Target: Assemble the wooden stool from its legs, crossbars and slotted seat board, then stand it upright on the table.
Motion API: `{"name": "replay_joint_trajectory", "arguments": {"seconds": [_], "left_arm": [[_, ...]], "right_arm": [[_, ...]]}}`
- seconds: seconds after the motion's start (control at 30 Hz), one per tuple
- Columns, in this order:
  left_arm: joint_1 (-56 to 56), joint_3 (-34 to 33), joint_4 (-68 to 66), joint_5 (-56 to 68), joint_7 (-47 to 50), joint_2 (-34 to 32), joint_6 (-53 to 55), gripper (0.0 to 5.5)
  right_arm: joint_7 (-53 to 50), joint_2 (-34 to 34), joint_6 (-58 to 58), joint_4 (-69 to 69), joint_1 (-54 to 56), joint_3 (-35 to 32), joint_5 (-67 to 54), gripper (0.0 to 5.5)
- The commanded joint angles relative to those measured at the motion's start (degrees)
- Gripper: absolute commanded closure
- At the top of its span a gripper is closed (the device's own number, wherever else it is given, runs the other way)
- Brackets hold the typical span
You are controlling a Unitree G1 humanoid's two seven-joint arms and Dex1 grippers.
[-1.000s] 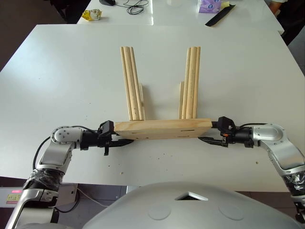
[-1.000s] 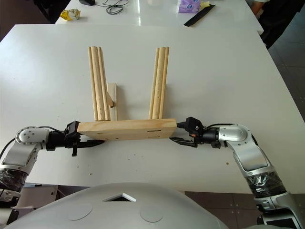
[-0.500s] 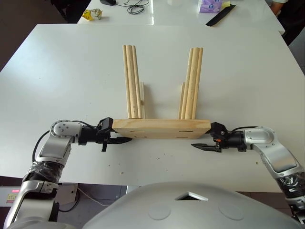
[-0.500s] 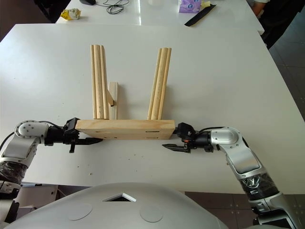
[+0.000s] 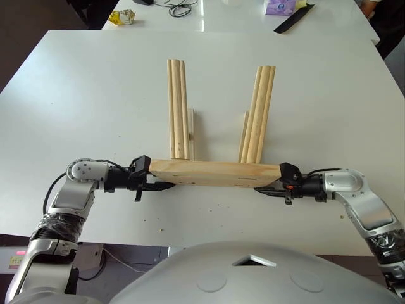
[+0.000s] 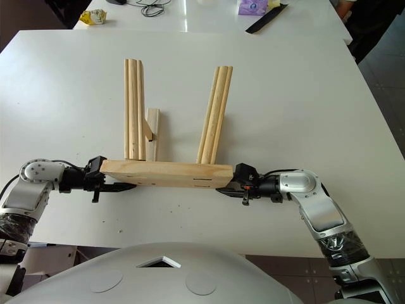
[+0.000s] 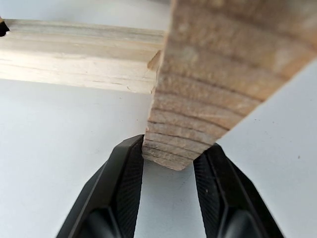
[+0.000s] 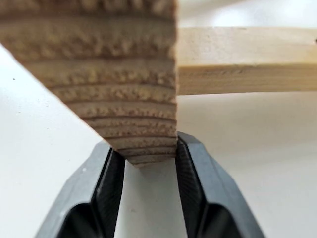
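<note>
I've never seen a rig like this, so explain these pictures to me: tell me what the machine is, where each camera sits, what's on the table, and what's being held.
This is a humanoid robot with two arms, each ending in a two-finger gripper. The two wide pictures come from a pair of cameras on its head, looking down over the arms at a white table. The two close-ups come from cameras on the wrists, which is why the wood looks so large there. On the table the seat board stands on its long edge near the robot, with the legs running away from it across the surface. The left gripper pinches the board's left end, and the right gripper pinches its right end.
</note>
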State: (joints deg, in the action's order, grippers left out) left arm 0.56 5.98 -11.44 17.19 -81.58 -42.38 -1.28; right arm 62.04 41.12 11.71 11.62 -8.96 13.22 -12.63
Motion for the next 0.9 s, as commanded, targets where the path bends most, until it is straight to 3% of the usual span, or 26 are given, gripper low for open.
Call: {"name": "replay_joint_trajectory", "arguments": {"seconds": [0.03,0.27,0.5,0.73,0.9], "left_arm": [[0.65,-1.29,6.54,3.95,0.44,-0.09,4.20,4.06],[6.61,-8.02,23.66,7.71,8.72,-2.40,15.42,4.06],[16.07,-17.54,43.78,16.06,14.33,-5.79,29.29,4.06],[17.36,-34.79,54.44,42.08,19.16,-15.44,52.20,4.06],[17.99,-45.70,50.93,59.35,18.06,-25.54,66.09,4.06]], "right_arm": [[-1.21,0.36,2.54,5.33,-3.02,-1.90,-2.94,4.06],[-3.84,4.55,15.73,19.22,-6.44,-11.18,-10.72,4.06],[-1.27,13.30,32.74,32.20,-7.14,-25.50,-26.47,4.06],[-3.04,22.62,50.82,35.27,-8.62,-43.80,-59.73,4.05],[-6.45,38.49,57.16,23.68,-5.70,-50.13,-86.60,4.05]]}}
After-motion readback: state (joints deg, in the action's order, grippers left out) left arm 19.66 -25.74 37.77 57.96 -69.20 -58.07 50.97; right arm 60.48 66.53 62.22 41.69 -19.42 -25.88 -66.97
